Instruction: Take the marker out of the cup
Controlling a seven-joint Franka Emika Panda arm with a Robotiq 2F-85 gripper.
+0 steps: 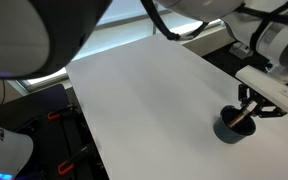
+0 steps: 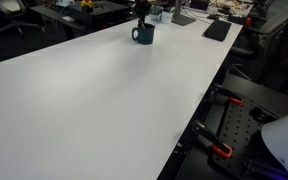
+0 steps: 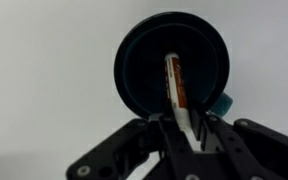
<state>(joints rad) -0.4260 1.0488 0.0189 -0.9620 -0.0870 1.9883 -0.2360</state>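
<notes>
In an exterior view the cup (image 1: 227, 130) stands on the white table (image 1: 144, 100) towards four o'clock of the picture. The gripper (image 1: 245, 113) hangs directly over it, with its tips at the cup's mouth. A reddish streak there is probably the marker, though it is too small to be sure.

In the other exterior view the cup (image 2: 144, 36) sits at twelve o'clock, far up the table, with the gripper (image 2: 141, 14) upright above it. The marker cannot be made out.

In the wrist view the marker (image 3: 177, 85) stands in the cup (image 3: 124, 75). Its long axis runs from twelve o'clock down to about five o'clock, so its near end points straight into the gripper (image 3: 189, 128). The fingers are drawn in narrow on either side of that end. They are already pinching it. Since the marker lies along the line between the fingers, a straight lift along that axis looks like the way to free it.

A small teal bit (image 3: 226, 103) shows at the rim at four o'clock. No brand, label or writing can be read in any view.
</notes>
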